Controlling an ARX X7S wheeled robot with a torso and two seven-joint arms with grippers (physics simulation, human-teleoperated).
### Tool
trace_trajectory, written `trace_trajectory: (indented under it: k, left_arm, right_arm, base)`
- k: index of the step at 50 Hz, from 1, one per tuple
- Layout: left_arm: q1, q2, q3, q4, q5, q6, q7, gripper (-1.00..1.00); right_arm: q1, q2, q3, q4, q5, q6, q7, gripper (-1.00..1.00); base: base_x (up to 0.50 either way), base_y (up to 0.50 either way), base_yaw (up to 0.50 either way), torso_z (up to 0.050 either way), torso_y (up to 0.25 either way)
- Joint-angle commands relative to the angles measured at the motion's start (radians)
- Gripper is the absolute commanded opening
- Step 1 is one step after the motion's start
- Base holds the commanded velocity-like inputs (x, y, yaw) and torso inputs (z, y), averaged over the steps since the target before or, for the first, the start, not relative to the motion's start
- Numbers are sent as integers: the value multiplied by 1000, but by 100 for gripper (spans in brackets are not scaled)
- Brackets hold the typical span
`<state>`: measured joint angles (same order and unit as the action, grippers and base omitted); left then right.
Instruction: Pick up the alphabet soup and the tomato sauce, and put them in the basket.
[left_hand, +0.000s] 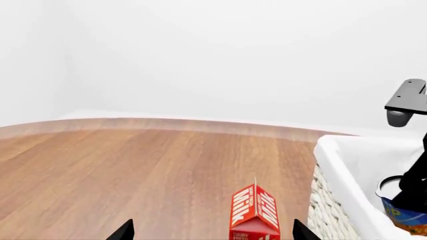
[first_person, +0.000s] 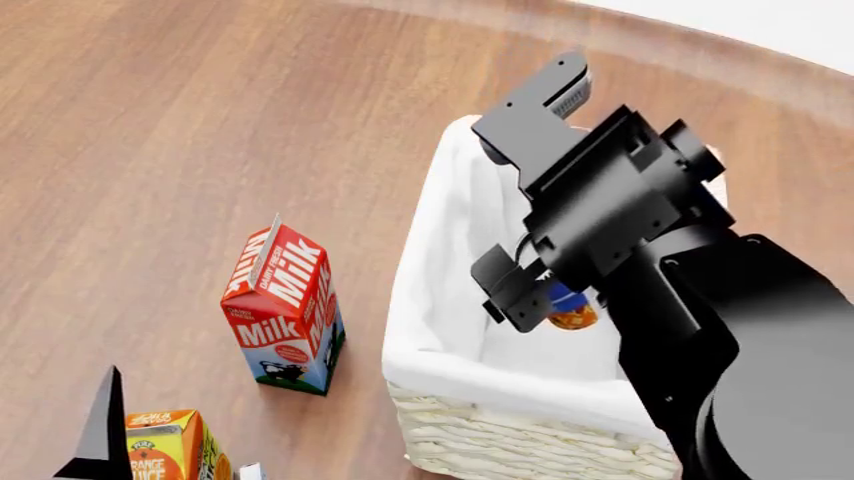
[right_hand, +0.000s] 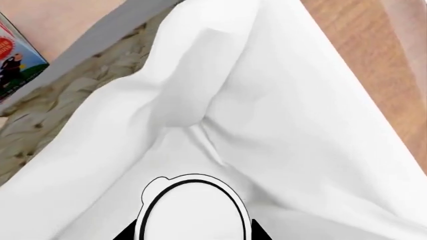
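We hold the small blue-labelled alphabet soup can (first_person: 566, 305) clamped in the right gripper (first_person: 534, 300) over the cream wicker, cloth-lined basket (first_person: 441, 330), and should lower it near the liner floor before releasing, while our left gripper (left_hand: 210, 235) waits with its fingertips spread apart.

— What is the table (first_person: 160, 130) made of?
— Wood, by its look: warm brown grain in long streaks, smooth, with a soft satin sheen.
— And the basket (first_person: 534, 445)?
— Rough cream wicker outside; inside, a matt white cloth liner (right_hand: 280, 115) lying in soft folds.
— The can at five o'clock in the basket?
— The alphabet soup (first_person: 571, 308) has a glossy blue printed label and a smooth pale top (right_hand: 193, 212). The milk carton (first_person: 283, 310) looks like coated printed paper, the right gripper (first_person: 514, 292) matt black.
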<state>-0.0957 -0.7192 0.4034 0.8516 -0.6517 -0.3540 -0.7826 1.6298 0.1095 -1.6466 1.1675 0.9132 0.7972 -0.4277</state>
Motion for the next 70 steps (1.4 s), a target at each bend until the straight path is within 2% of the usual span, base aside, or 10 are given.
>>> trace_trajectory:
  k: [1,19,20,31,47,59,70]
  left_arm:
    - [-6,24,-14,-35,13,59,45,100]
    - [-7,20,-15,-33,7,62,42,100]
    - [-6,20,-14,-37,10,66,45,100]
    - [-8,19,-12,-37,8,65,44,100]
    - [-12,19,-5,-37,9,63,44,100]
    - [-14,20,4,-27,13,63,44,100]
    - [-10,11,3,1,13,61,33,100]
  right_arm:
    - [-11,-51,31,58,-39,-63,-52,-100]
    - [-14,-78,25,106,-71,-86,-74,-100]
    - [-16,-73,22,93,-72,-80,-73,100]
    - [-14,-77,29,105,-81,-77,-75,100]
    - [-16,-15,55,-21,-57,-24,-13,100]
    - [47,238,180,-501,99,145,219,100]
    - [110,414,296,-772,238,247,369,100]
  base:
    - [0,0,0,0,0]
    - [0,0,0,1,1]
    - [0,0,0,0,0]
    - [0,0,0,0,0]
    - [0,0,0,0,0]
    - [0,0,0,0,0]
    - [0,0,0,0,1]
